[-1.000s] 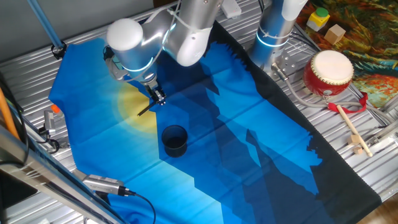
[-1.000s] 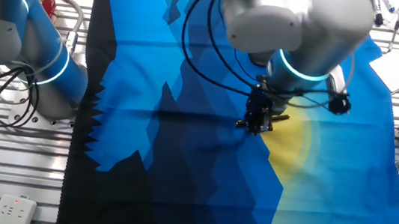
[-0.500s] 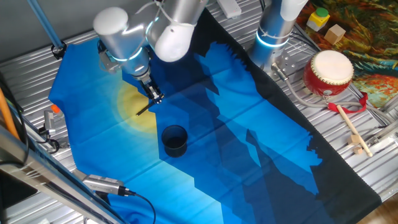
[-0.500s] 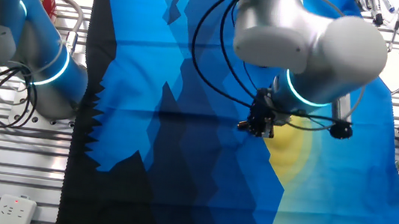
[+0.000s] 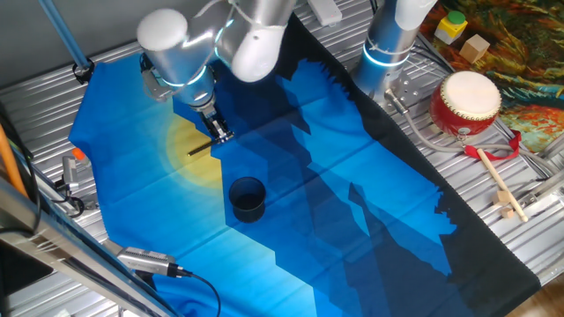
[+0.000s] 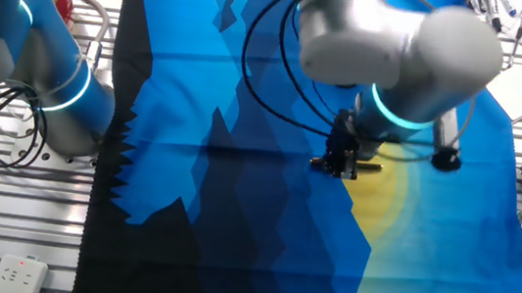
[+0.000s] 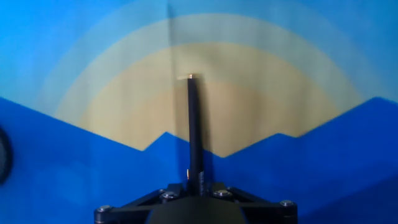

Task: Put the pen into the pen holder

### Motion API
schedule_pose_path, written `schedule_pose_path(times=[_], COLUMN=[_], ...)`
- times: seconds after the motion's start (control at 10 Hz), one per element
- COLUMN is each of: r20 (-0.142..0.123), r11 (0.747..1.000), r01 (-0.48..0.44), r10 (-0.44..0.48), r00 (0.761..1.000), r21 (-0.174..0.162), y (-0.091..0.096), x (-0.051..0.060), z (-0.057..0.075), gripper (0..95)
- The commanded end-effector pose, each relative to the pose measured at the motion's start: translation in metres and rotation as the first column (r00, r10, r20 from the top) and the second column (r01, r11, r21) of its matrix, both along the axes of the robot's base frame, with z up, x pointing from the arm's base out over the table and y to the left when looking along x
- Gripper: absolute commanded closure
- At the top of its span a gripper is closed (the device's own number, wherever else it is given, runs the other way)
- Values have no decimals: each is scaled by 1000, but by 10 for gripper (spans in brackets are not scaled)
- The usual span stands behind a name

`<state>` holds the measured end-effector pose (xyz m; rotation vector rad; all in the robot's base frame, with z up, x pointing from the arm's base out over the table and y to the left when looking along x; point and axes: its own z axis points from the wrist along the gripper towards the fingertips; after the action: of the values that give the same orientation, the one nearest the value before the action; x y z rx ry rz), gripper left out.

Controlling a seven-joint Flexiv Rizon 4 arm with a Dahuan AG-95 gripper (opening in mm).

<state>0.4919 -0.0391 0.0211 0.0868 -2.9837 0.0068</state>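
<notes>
- Hand view is showing the thin, straight black pen [image 7: 194, 134] sticking forward out of the robot's two-finger hand [image 7: 196, 190], which is pinching its near end; the pen's far tip is hanging over the yellow patch of the blue cloth.
- One fixed view is placing the hand [image 5: 218, 135] left of the table's [image 5: 53, 114] middle, with the pen [image 5: 201, 148] lying almost level and seemingly just clear of the cloth.
- The small dark cylindrical pen holder [image 5: 248, 199] is standing upright and apart from the hand, nearer the table's front edge.
- To do this step well, the hand should be lifting above the holder's rim, tipping the pen toward vertical, centring it over the opening, and only then letting go.
- The other fixed view is hiding the holder behind the arm.
</notes>
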Motion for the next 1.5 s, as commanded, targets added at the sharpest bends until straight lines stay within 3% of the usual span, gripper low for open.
schedule_pose_path(times=[0.1, 1.5], r20=[-25, -22], r11=[951, 956], r01=[-177, -161], r10=[177, 161], r00=[984, 987], r21=[-253, -246], y=[-12, -12], x=[5, 5], z=[16, 16], gripper=[950, 950])
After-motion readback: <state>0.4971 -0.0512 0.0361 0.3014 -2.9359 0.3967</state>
